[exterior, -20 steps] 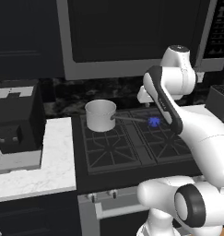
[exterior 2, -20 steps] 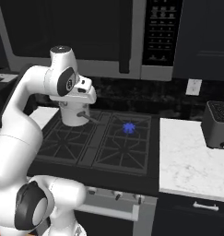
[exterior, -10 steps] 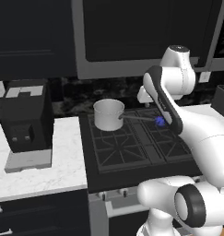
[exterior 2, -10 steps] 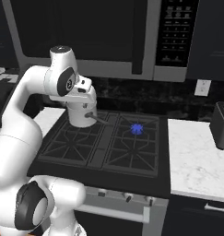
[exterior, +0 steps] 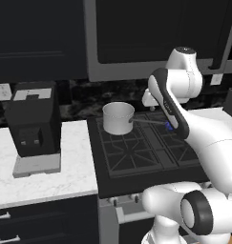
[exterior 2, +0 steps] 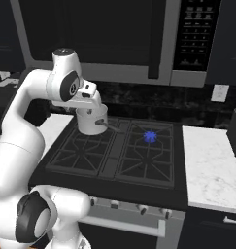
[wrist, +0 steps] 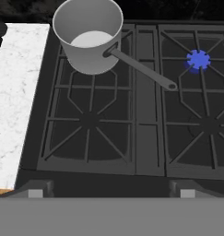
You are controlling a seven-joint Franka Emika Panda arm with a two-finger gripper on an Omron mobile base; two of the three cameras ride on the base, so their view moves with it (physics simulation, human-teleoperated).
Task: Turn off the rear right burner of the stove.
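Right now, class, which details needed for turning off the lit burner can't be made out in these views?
- Rear right burner: in the left base view the arm covers most of its flame.
- Stove knobs: too small in the right base view to read markings or positions.
- Jaws: not discernible, open or shut.

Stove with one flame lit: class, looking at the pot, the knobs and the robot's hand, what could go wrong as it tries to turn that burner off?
1. The front knobs sit close together and look alike, so it may turn the wrong one.
2. The pot stands on the rear left grate with its handle reaching toward the blue flame; a low sweep of the arm could knock it.
3. The hand is above the stove's front edge, away from the knobs.
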